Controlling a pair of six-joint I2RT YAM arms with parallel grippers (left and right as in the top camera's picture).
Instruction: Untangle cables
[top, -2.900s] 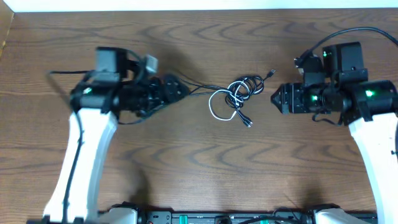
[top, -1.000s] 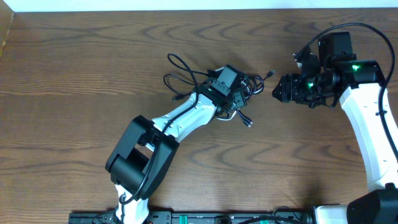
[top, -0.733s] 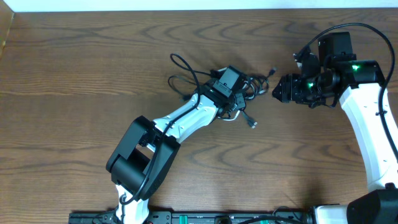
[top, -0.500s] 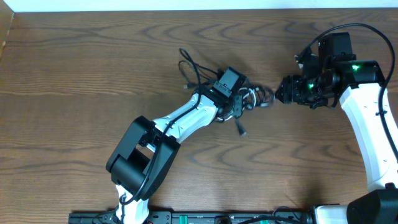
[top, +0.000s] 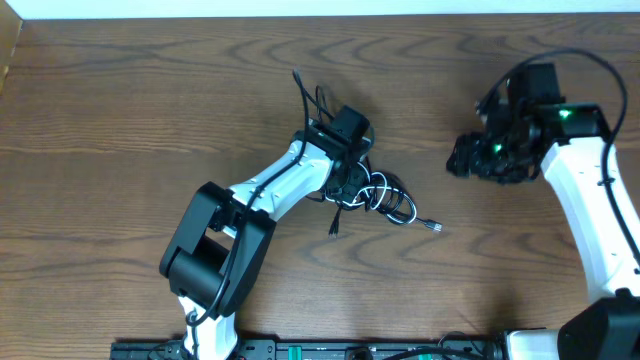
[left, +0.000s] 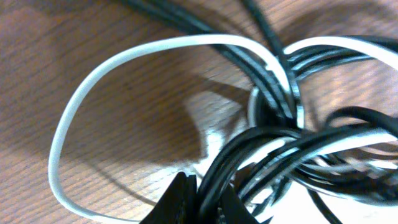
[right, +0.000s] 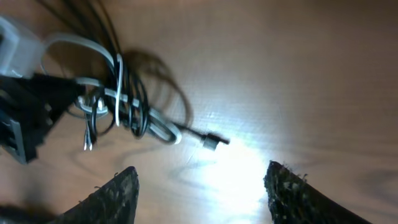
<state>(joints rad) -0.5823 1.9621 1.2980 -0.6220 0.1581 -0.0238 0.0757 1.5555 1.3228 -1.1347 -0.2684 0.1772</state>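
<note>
Robotics lab bench, seen from above

A wood-grain table (top: 120, 120) fills the overhead frame, with only a small tangle of thin cables (top: 385, 195) lying near its middle. Two white-and-black robot arms reach in from the lower edge, the left arm (top: 275, 185) at centre and the right arm (top: 590, 220) along the right side. Green indicator lights (top: 560, 113) glow on the right arm's head, and a thick black lead (top: 590, 52) loops over it at the upper right. A black equipment rail (top: 330, 350) runs along the bottom edge, and a pale strip (top: 300, 8) borders the top.
</note>
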